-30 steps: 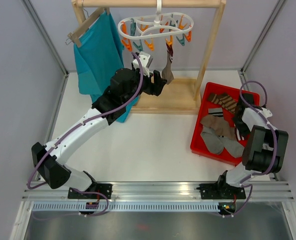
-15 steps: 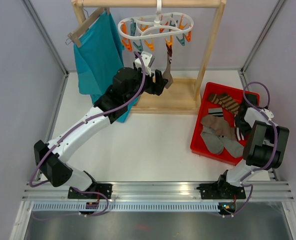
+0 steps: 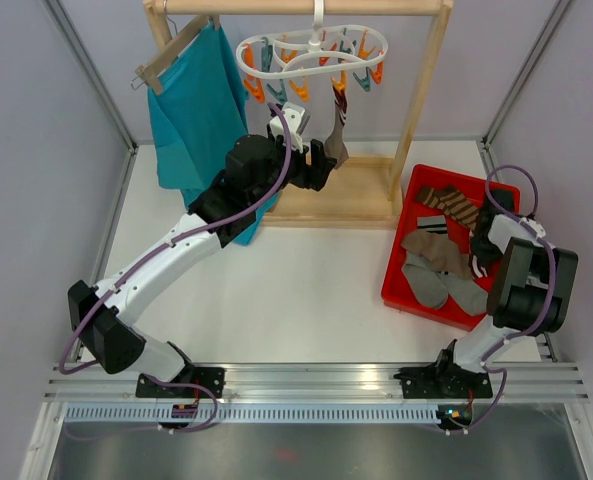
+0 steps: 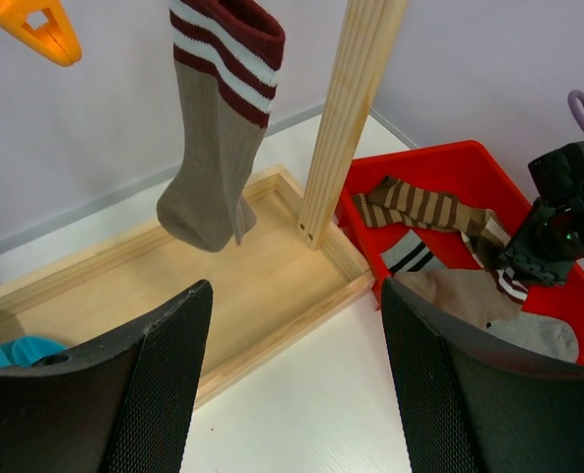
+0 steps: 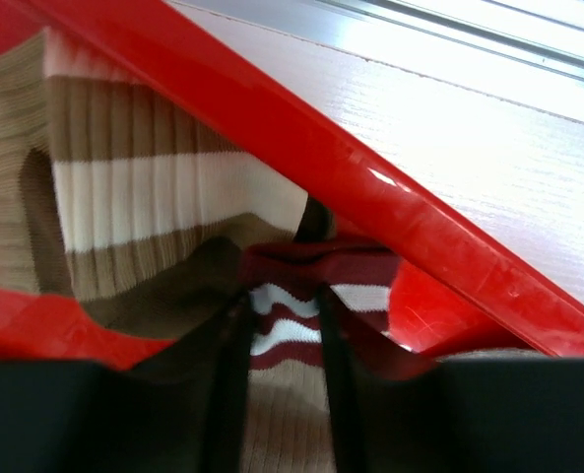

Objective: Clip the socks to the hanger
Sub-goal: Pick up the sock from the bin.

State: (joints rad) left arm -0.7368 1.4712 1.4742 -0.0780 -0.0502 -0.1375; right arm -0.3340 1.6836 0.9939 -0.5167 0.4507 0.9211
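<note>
The white ring hanger (image 3: pixel 311 50) hangs from the rack's top bar with orange and teal clips. One taupe sock with maroon and white stripes (image 3: pixel 337 130) hangs clipped to it; it also shows in the left wrist view (image 4: pixel 213 148) beside an orange clip (image 4: pixel 35 25). My left gripper (image 3: pixel 321 165) is open and empty (image 4: pixel 293 291), just left of and below that sock. Several socks (image 3: pixel 436 255) lie in the red bin (image 3: pixel 401 285). My right gripper (image 3: pixel 479 250) is down in the bin, closing (image 5: pixel 282 296) on a taupe sock's maroon-striped cuff (image 5: pixel 287 330).
A teal shirt (image 3: pixel 196 110) hangs on a wooden hanger at the rack's left. The wooden rack's right post (image 3: pixel 426 90) and base tray (image 3: pixel 356 200) stand between my left gripper and the bin. The bin's red wall (image 5: pixel 370 177) is close beside my right gripper.
My left gripper stayed almost still near the hanging sock. My right gripper shifted a little inside the bin at the sock's cuff.
</note>
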